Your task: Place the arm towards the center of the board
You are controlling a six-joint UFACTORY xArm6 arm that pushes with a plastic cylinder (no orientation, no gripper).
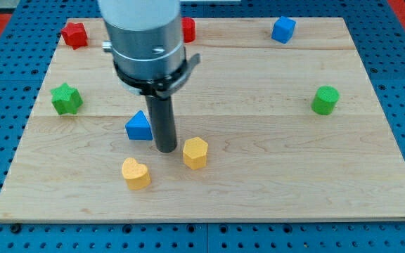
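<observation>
My tip (166,149) rests on the wooden board (259,161), a little left of and below the board's middle. A blue triangular block (138,126) lies just to the tip's left. A yellow hexagonal block (195,152) lies just to its right, close but apart. A yellow heart block (136,173) lies below and left of the tip. The arm's grey body (146,42) hides part of the board's top.
A red star block (74,34) sits at the top left. A red block (188,29) is partly hidden behind the arm. A blue block (283,29) is at the top right, a green star block (67,98) at the left, and a green cylinder (325,100) at the right.
</observation>
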